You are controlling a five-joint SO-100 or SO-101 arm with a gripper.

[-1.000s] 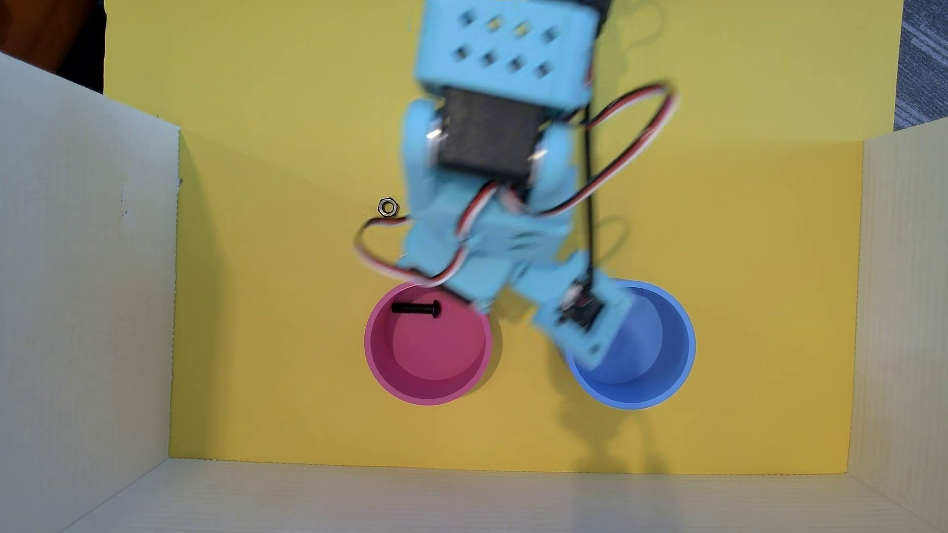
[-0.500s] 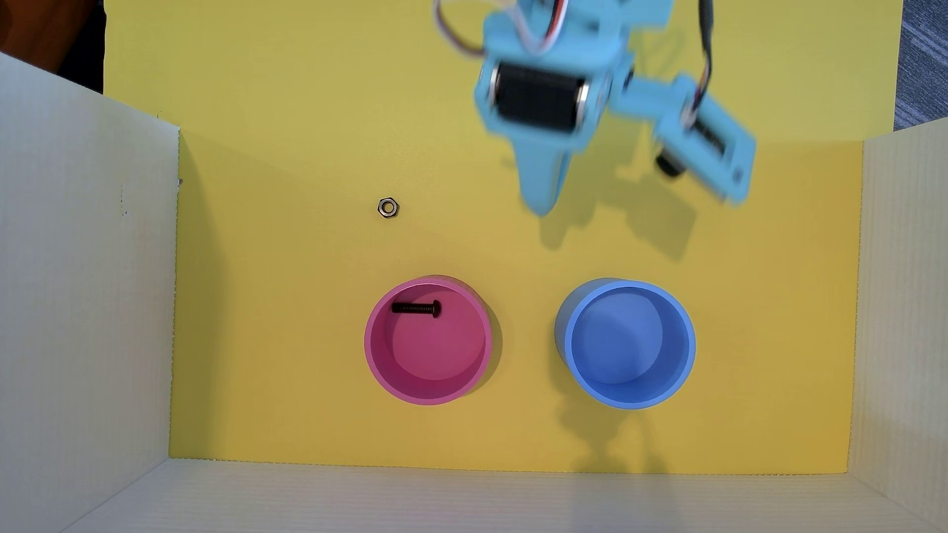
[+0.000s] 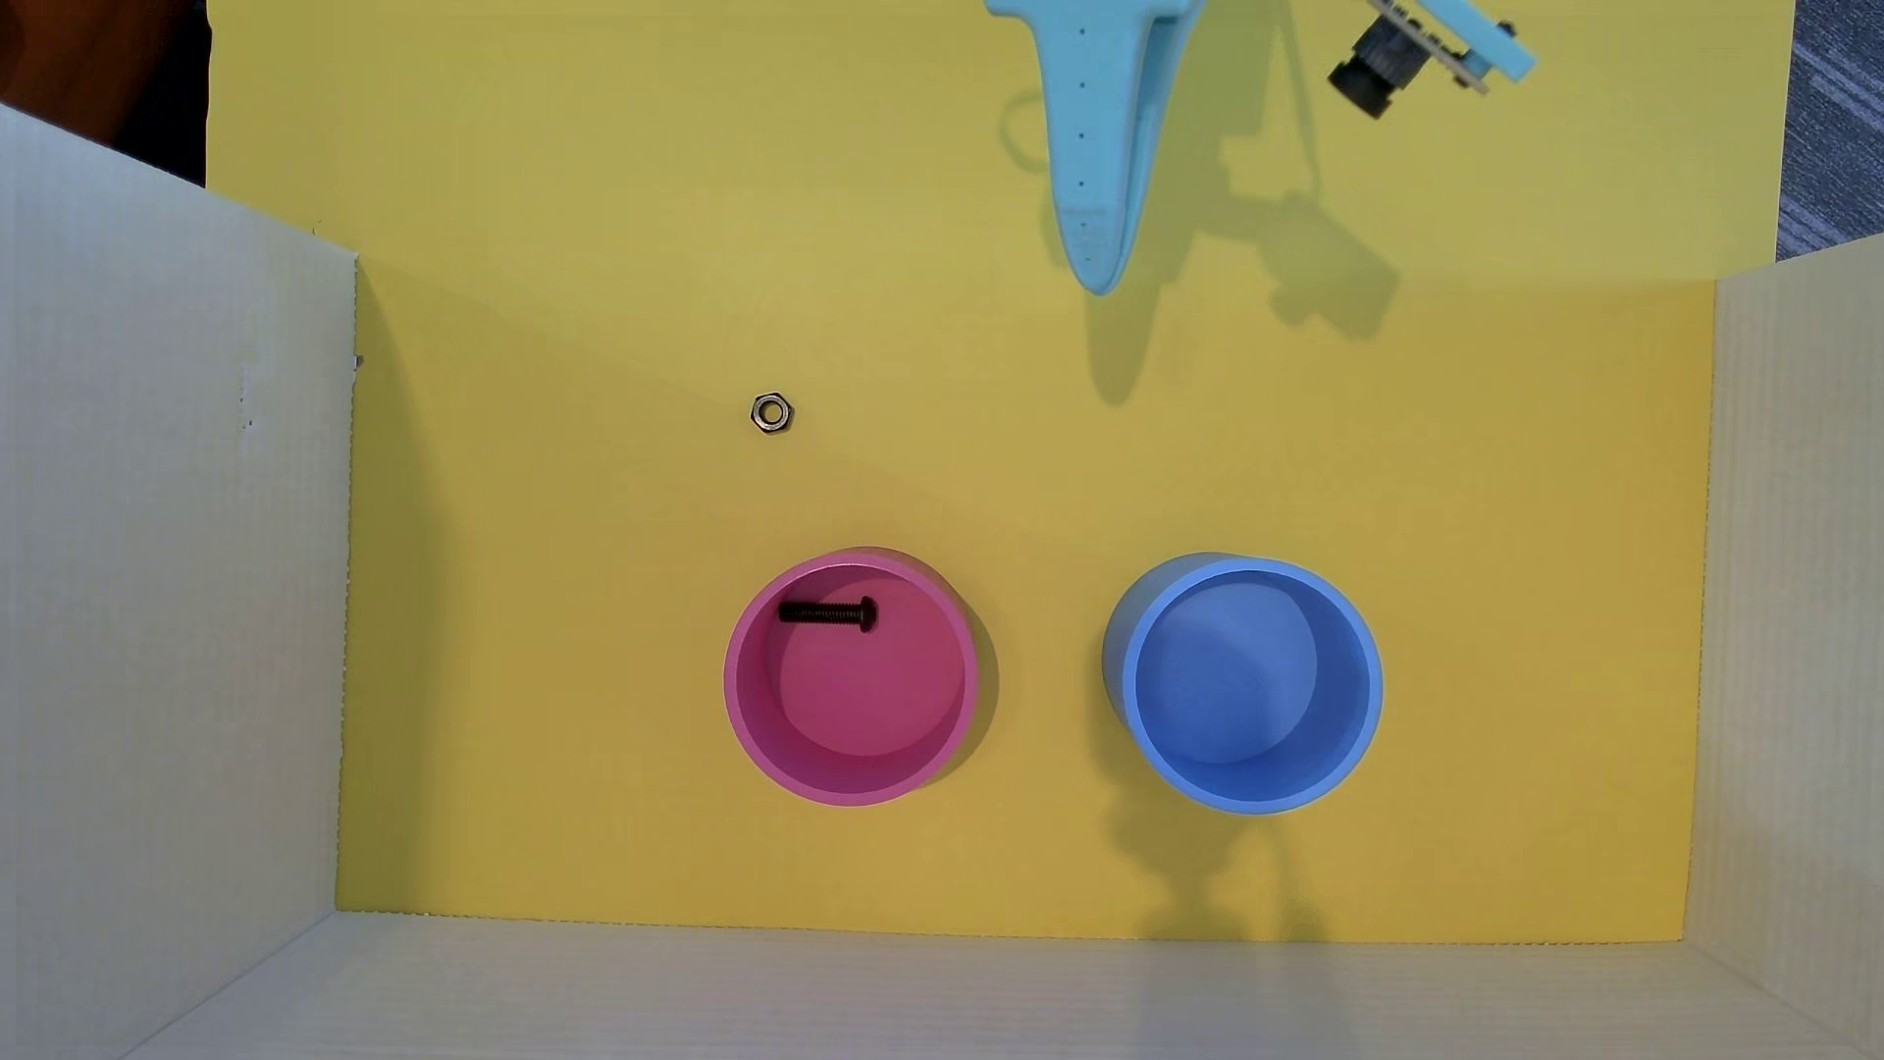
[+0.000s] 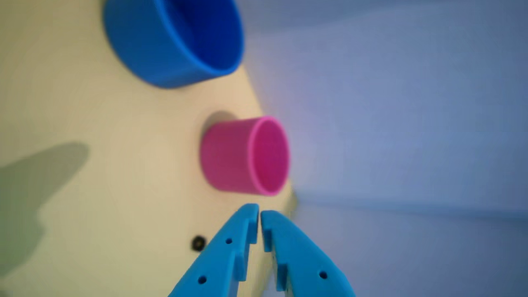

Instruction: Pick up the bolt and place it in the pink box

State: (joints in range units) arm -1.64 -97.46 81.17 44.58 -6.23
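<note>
The black bolt (image 3: 828,614) lies flat inside the pink box (image 3: 752,713), near its upper wall in the overhead view. The pink box also shows in the wrist view (image 4: 231,159), lying sideways in that picture; the bolt is hidden there. My light-blue gripper (image 3: 1099,283) is at the top of the overhead view, high above the yellow floor and well away from the pink box. In the wrist view the gripper (image 4: 260,212) is shut and holds nothing.
A silver hex nut (image 3: 771,413) lies on the yellow floor above the pink box; it shows dark in the wrist view (image 4: 198,243). A blue round container (image 3: 1361,703) stands right of the pink one in the overhead view, but up and left of it in the wrist view (image 4: 165,45). White cardboard walls (image 3: 173,571) enclose three sides.
</note>
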